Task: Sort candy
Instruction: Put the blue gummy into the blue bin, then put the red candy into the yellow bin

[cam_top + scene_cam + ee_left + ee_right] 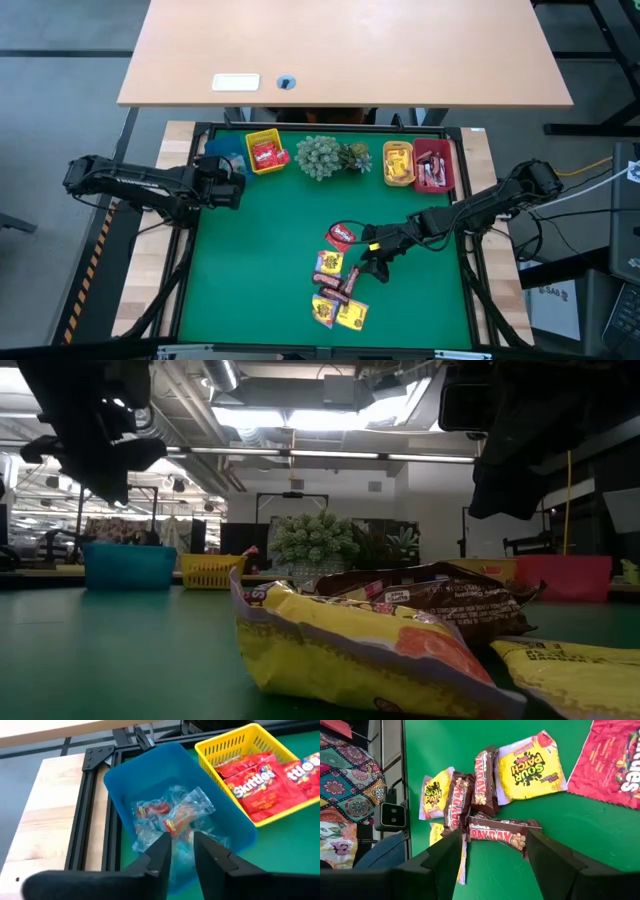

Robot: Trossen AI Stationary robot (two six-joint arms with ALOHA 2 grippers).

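Note:
The candy lies in a pile point(340, 290) on the green mat's near middle: yellow packets point(530, 767), dark brown bars point(500, 835) and a red packet point(340, 236). My right gripper point(494, 840) stands open just above the pile, a finger on either side of one brown bar. My left gripper point(181, 845) hovers nearly closed over the blue bin point(150, 760) at the far left, nothing between its fingers. Clear-wrapped sweets point(172, 812) lie on that bin's floor below it. Red packets point(255, 775) fill the yellow bin point(266, 152).
A grey-green plant cluster point(328, 156) stands at the far middle, between the yellow bin and an orange bin point(398, 163) and a red bin point(434, 167) at the far right. A black frame point(92, 815) edges the mat. Bare green mat point(260, 260) lies left of the pile.

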